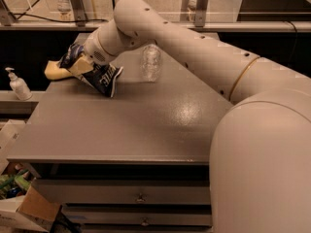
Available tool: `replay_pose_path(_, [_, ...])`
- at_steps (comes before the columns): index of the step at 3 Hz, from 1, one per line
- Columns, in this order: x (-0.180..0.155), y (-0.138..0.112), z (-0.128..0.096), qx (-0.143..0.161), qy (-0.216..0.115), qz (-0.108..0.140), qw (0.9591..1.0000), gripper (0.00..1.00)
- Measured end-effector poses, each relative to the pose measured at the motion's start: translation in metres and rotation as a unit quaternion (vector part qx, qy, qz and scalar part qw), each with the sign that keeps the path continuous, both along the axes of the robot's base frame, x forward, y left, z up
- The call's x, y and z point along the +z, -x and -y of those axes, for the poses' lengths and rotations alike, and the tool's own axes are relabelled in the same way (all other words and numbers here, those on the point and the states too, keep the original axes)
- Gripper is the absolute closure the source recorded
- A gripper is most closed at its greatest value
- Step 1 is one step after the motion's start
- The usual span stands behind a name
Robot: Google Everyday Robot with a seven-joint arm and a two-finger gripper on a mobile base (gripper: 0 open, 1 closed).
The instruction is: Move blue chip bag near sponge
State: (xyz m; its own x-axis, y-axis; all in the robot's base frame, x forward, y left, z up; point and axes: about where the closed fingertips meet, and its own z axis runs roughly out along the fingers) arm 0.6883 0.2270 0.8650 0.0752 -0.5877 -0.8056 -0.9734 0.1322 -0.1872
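Note:
The blue chip bag (103, 76) is crinkled dark navy with white lettering. It stands tilted at the table's far left, its lower end on the tabletop. My gripper (79, 64) is on the bag's upper left part and is opening. The pale yellow sponge (52, 71) lies just left of the bag at the table's left edge, touching or nearly touching it; the gripper partly hides it. My arm reaches in from the right, across the back of the table.
A clear plastic bottle (150, 62) stands at the back, right of the bag. A white pump bottle (18, 85) stands on a ledge beyond the grey table's (126, 130) left edge. Boxes (19, 205) lie on the floor at lower left. Drawers sit under the tabletop.

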Motion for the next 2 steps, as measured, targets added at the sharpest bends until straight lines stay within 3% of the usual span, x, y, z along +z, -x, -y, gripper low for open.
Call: replay_pose_path(2, [-0.0014, -0.0017, 0.0085, -0.004, 0.001, 0.002, 1.0000, 0.12])
